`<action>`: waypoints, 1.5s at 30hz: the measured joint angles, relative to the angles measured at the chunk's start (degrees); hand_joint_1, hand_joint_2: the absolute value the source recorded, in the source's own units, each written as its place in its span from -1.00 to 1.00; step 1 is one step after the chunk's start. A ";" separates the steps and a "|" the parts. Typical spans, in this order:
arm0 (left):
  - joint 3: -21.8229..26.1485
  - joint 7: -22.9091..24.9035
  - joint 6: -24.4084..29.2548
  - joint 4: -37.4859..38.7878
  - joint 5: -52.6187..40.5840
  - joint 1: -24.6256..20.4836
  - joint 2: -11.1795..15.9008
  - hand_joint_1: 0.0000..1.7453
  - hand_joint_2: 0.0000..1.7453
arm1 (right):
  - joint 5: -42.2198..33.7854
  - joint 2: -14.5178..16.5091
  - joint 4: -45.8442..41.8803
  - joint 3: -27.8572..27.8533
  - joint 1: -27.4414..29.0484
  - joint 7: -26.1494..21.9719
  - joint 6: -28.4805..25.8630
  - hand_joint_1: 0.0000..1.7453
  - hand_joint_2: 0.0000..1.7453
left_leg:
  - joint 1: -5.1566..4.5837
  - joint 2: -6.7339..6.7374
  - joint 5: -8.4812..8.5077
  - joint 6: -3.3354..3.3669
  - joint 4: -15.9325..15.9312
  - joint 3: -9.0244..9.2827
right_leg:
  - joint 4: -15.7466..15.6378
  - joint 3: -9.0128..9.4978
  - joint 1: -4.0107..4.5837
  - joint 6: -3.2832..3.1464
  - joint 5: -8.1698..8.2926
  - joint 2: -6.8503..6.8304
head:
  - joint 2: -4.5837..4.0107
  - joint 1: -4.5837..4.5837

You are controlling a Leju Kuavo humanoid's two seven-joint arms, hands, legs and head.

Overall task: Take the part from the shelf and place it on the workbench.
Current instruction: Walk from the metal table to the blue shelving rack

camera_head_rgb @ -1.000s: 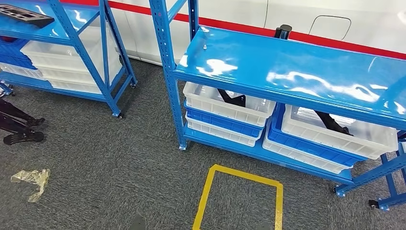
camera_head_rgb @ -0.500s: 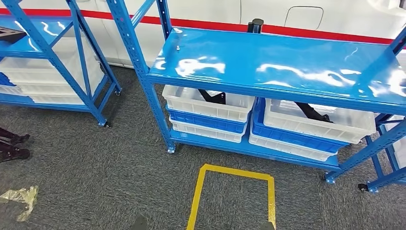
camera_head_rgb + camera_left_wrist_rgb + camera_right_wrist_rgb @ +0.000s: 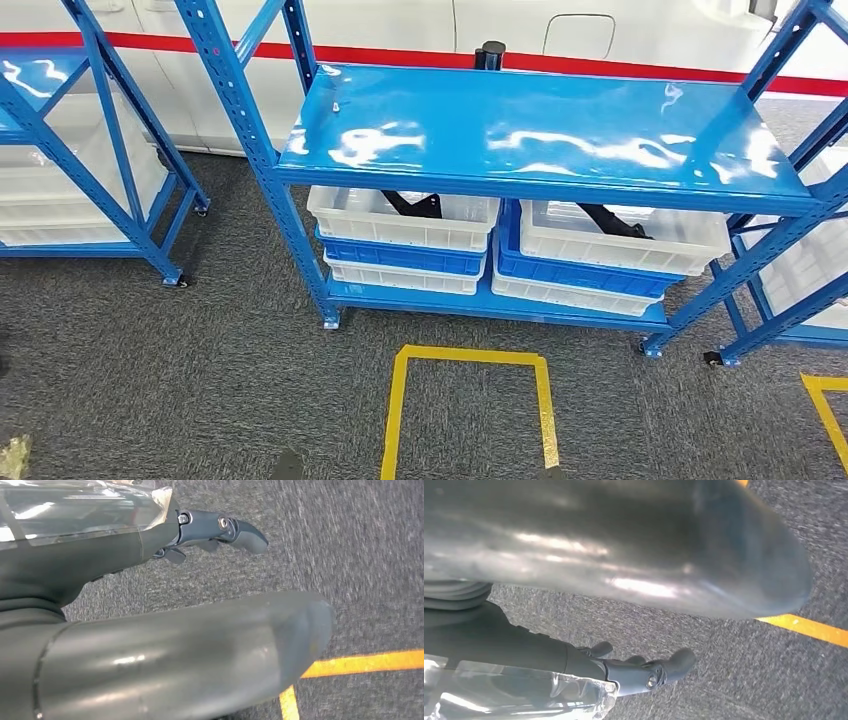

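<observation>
A: Where is the part?
B: A black part (image 3: 415,203) lies in the upper white bin (image 3: 400,220) on the blue shelf (image 3: 540,130); another black part (image 3: 612,219) lies in the neighbouring bin.
A: And the hands?
B: The left hand (image 3: 165,630) and the right hand (image 3: 624,555) hang over the grey carpet (image 3: 150,350) near yellow tape (image 3: 465,356), fingers apart, holding nothing.

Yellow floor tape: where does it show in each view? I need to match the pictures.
Head view: yellow floor tape outlines a box on the carpet before the blue shelf.
Left wrist view: a tape corner beyond the left hand.
Right wrist view: a strip past the right hand.
Shared landmark: grey carpet.
</observation>
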 joint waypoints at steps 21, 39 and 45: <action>-0.01 -0.01 -0.06 0.00 0.00 0.13 -0.01 -1.00 -1.00 | -0.02 -0.21 0.04 0.03 -0.04 0.20 -0.13 -1.00 -1.00 | -0.43 1.69 -0.33 -0.34 0.38 0.08 | -7.47 5.00 0.30 0.49 2.69 -2.08 | 0.00 -0.14; 5.14 4.58 -6.08 -0.01 4.00 2.56 0.52 -1.00 1.00 | -5.80 -0.09 -0.61 0.21 1.57 1.85 1.62 -1.00 1.00 | -0.88 1.69 -0.49 -1.36 0.56 -0.06 | -7.47 5.01 -0.08 0.15 2.68 -2.10 | 0.00 -0.10; 9.68 6.98 -13.18 -1.04 1.89 6.08 1.78 -1.00 1.00 | -13.19 -0.64 -2.30 1.67 4.67 2.82 9.19 -1.00 1.00 | -0.92 1.69 -0.57 -1.33 0.55 -0.07 | -7.48 4.98 -0.09 0.14 2.66 -2.10 | 0.00 -0.12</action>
